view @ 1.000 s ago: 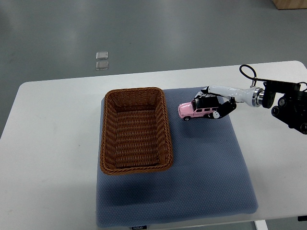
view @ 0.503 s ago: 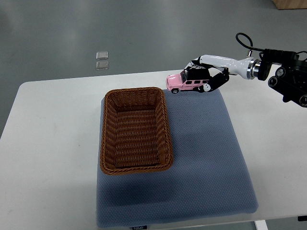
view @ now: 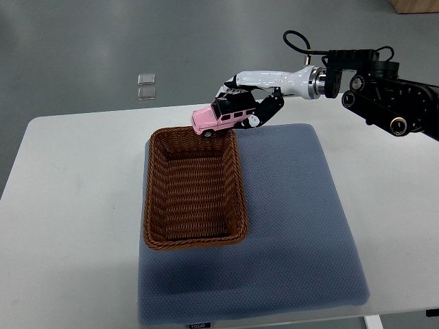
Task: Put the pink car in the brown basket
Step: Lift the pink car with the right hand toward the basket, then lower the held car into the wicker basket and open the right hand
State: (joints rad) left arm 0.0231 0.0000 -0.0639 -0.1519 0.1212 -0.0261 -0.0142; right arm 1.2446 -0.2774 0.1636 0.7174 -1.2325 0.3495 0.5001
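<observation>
Car (view: 218, 118) seemingly above basket's (view: 194, 241) far rim

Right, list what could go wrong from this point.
The pink car, tilted nose-down in the right hand, shows over the far rim of the brown basket, not its middle. Released here, it might strike the rim and tumble out onto the white table. If the hand descends now, the fingers could catch the rim and shove the basket across the blue mat.

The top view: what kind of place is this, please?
Probably a robotics lab or test room. A plain white table stands on a grey floor, carrying only a blue-grey mat and a brown basket. The right hand holds a pink car, like a staged exercise.
</observation>
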